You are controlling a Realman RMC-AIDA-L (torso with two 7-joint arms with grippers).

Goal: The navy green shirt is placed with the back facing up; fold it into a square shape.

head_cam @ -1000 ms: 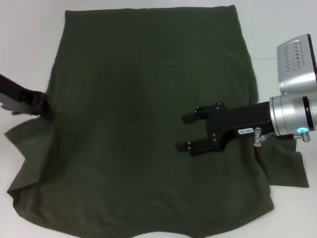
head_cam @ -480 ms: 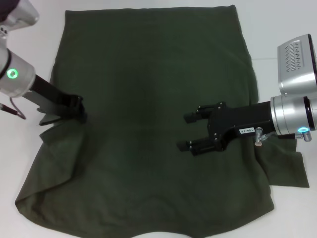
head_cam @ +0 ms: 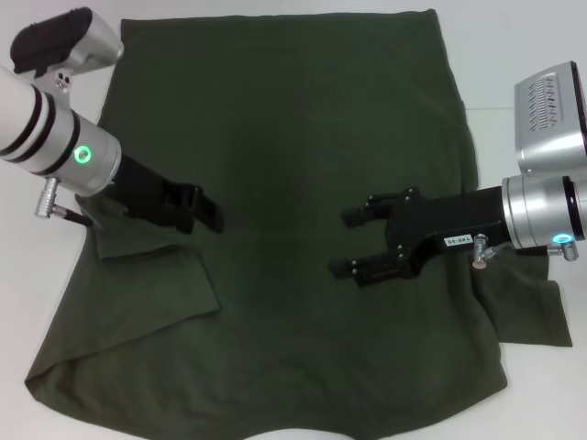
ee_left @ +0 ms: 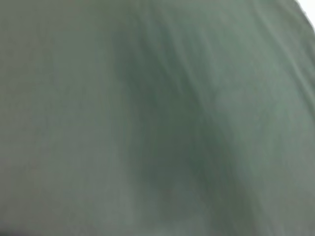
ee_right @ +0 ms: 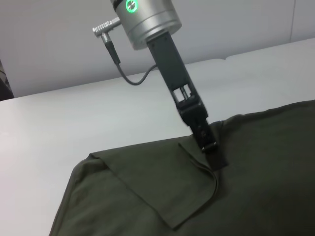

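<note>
On the white table the large dark olive-green knit short-sleeved shirt lies spread plain side up, its left sleeve folded in over the body. The left gripper sits low on that flap, fingers opening, letting go of the sleeve fabric. The right gripper hovers over the shirt's right half, fingers spread, holding nothing. Risks: the soft knit could slip from the pinch so the flap falls back crooked; dragging could bunch the layer beneath, skewing the square.
</note>
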